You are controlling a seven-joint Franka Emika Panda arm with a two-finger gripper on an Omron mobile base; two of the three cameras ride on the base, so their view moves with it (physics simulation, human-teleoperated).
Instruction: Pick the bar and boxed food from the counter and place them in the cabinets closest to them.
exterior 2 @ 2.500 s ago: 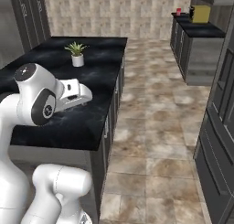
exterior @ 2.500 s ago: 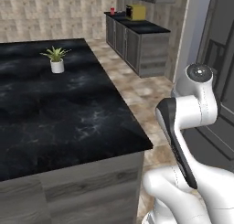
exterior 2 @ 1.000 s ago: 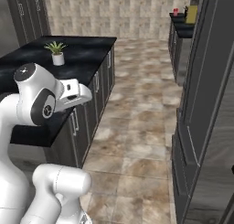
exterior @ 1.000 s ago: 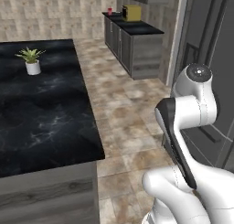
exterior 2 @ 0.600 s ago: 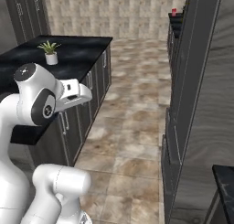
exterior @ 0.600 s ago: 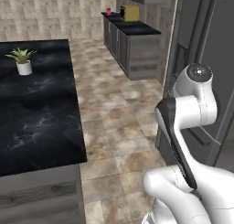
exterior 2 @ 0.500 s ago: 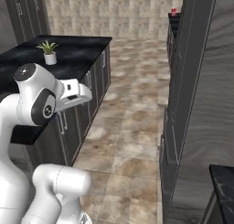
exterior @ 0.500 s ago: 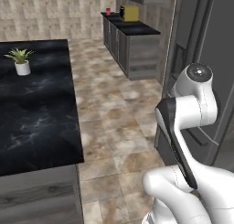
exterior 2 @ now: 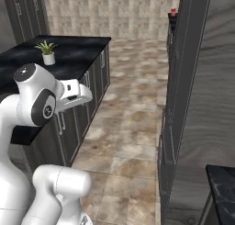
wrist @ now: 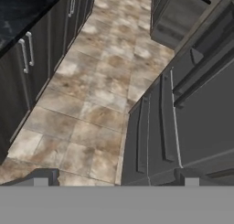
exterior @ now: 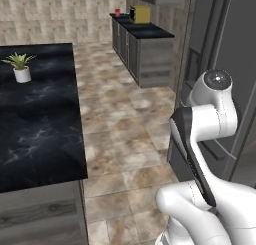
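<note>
Claw (wrist: 116,179) open — above floor tiles (wrist: 96,104).

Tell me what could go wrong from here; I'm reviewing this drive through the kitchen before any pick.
1. The aisle is narrow: the tall dark fridge stands close beside the arm, so the elbow might clip it if the base turns.
2. The island counter edge lies close on the other side, another possible scrape.
3. The gripper is open and holds nothing, and the far counter is still distant; I cannot make out the bar or carton from here.
</note>
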